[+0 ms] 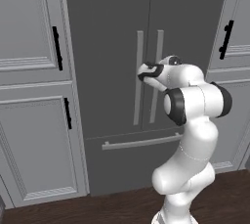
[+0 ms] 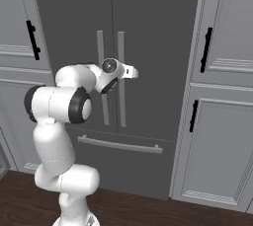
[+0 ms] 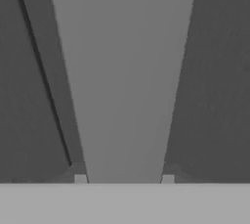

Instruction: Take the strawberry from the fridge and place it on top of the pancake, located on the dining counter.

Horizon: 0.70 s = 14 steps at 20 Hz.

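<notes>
My hand at fridge, doors closed; fingertips straddle one bar handle, part open, contact unclear.

One fridge, four cabinet doors.

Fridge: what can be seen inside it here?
Nothing inside is visible: both doors of the fridge are closed, hiding its contents. The gripper straddles one of its grey bar handles; the bottom drawer is closed too.
</notes>
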{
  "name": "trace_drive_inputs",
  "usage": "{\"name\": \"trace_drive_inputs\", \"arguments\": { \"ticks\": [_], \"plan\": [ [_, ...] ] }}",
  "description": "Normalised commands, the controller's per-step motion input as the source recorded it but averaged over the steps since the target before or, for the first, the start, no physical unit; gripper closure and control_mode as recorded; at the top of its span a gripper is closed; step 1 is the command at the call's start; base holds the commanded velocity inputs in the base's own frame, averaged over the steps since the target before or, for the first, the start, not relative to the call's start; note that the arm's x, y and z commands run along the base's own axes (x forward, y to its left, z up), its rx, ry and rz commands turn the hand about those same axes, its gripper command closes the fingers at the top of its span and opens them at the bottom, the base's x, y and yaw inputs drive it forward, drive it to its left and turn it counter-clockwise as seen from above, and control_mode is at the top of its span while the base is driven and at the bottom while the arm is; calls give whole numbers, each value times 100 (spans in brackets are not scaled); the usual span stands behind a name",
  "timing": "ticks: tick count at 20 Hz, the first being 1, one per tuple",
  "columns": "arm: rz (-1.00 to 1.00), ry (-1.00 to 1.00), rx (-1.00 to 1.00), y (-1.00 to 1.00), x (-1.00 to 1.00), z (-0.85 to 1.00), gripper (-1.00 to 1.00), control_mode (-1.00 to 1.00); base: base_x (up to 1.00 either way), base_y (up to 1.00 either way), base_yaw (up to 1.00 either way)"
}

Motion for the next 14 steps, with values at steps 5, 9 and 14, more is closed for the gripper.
{"name": "trace_drive_inputs", "arguments": {
  "ticks": [5,9,14],
  "plan": [
    [-4,5,15,-100,-42,-20,100,-100,0,0,0],
    [-3,5,17,-100,-70,-4,100,-100,0,0,0],
    [-5,2,14,-100,-65,-12,100,-100,0,0,0]
  ]
}}
